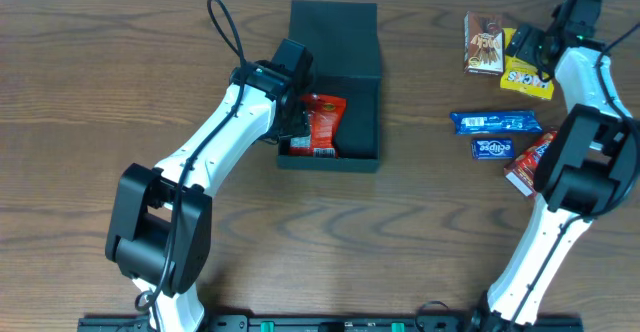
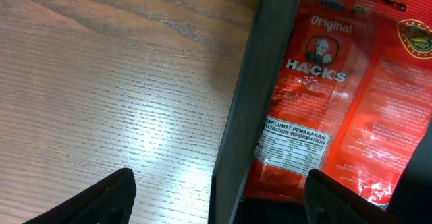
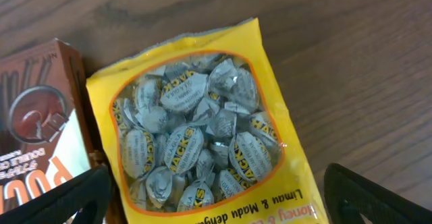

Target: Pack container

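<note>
Surface: a brown wood-grain table [image 1: 90, 82] carried the box and all the packets.
Left arm: the left hand [image 2: 219, 202] was spread wide and pinched nothing. It hung low over the container's left wall, with one fingertip above bare wood outside and the other above the inside.
Beneath it: a red packet [image 2: 337, 82] marked "Original Hacks" lay flat inside the container, against that left wall.
Container: the dark teal-grey container [image 1: 362, 122] sat on the table a little left of centre. Its flap lid was open toward the far edge, and the right part of its floor was bare.
Right arm: the right hand [image 3: 223, 207] was also spread and gripped nothing. It hovered above the far right corner of the table, well apart from the container.
Beneath it: a yellow bag [image 3: 196, 123] of wrapped sweets lay flat, touching a brown box [image 3: 37, 123] on its left.
Nearer the front: a blue bar [image 1: 497, 122] and a small blue pack [image 1: 492, 149] lay just beside each other. A red-and-white packet [image 1: 522, 167] was partly hidden under the right arm.
</note>
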### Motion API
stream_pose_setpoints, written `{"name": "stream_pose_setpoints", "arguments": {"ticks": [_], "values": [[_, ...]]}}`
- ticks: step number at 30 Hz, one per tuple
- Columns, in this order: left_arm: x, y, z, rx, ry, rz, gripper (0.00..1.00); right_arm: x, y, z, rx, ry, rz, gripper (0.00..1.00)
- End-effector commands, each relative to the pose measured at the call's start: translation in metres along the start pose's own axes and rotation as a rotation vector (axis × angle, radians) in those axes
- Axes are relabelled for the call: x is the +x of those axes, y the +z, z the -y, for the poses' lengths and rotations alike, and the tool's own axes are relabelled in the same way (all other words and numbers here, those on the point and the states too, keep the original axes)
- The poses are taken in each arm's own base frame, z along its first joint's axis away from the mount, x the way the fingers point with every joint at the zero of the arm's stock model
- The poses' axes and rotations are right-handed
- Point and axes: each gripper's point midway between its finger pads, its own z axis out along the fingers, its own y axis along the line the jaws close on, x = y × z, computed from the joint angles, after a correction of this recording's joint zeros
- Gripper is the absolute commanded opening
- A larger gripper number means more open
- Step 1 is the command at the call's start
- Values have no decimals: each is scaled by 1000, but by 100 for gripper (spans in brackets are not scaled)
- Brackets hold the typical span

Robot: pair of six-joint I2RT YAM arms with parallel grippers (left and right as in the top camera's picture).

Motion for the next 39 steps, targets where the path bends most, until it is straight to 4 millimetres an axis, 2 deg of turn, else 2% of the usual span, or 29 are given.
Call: {"name": "stream_pose_setpoints", "arguments": {"ticks": [1,7,9,13,14,17,18,19,21,24,29,31,34,36,39], "values": [[-6,-4,3,10,5,12,81,16,15,-4,-2,-5,-40,98],[-7,-5,3,11,5,15,82,18,16,-3,0,-6,-49,81],[-6,-5,3,11,5,14,82,19,16,-3,1,-7,-51,72],[-5,-5,2,6,6,8,82,23,17,-2,4,-6,-65,45],[-4,-5,2,5,6,5,82,27,19,-2,6,-7,-76,36],[-3,-5,1,1,7,0,82,35,22,0,13,-7,-104,17],[-3,-5,1,1,7,-1,82,39,24,1,15,-7,-117,7],[-3,-5,1,1,7,0,82,42,26,2,17,-7,-124,1],[-3,-5,1,1,7,0,81,42,26,2,17,-7,-125,1],[-6,-10,2,3,7,4,81,31,16,0,18,-7,-123,1],[-24,-27,10,30,25,58,81,-27,-36,-4,47,-8,-67,1],[-33,-36,14,46,25,86,81,-52,-63,-8,40,-6,-28,1],[-48,-50,19,72,30,132,82,-85,-109,-14,24,-3,42,1],[-60,-63,22,91,33,169,81,-105,-148,-20,8,-5,100,1],[-76,-77,20,92,23,223,82,-119,-199,-39,-36,-41,161,1]]}}
